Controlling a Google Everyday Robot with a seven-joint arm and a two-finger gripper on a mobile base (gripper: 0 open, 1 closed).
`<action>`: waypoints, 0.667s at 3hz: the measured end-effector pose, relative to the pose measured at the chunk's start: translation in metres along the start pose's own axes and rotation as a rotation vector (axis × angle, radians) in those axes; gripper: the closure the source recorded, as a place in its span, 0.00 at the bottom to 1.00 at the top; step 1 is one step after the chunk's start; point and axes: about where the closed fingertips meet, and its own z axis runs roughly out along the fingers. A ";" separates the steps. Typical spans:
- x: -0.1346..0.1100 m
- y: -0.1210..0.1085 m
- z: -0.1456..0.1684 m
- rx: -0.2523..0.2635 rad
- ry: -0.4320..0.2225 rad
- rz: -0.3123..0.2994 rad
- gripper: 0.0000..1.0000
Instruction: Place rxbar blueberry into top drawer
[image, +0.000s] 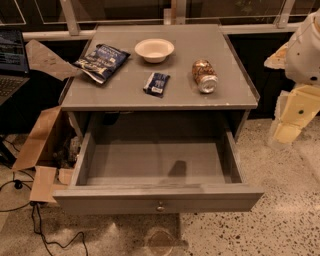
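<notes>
The rxbar blueberry (157, 83), a small flat dark navy wrapper with pale lettering, lies on the grey cabinet top (125, 95) near its middle front. The top drawer (110, 201) is pulled fully open below it. The drawer's inside shows nothing in it, and a round metal knob (160, 207) sits at the centre of its front panel. My gripper (287, 131) hangs at the right edge of the camera view, beside the cabinet's right side. It is well apart from the bar and holds nothing that I can see.
On the cabinet top are a crinkled dark blue chip bag (101, 61) at the back left, a pale bowl (154, 49) at the back middle and a soda can (205, 76) lying on its side at the right. Cardboard (37, 137), cables and a laptop (11, 62) are at the left.
</notes>
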 end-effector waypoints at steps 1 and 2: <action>0.000 0.000 0.000 0.000 0.000 0.000 0.00; -0.005 -0.011 0.005 0.030 -0.058 0.045 0.00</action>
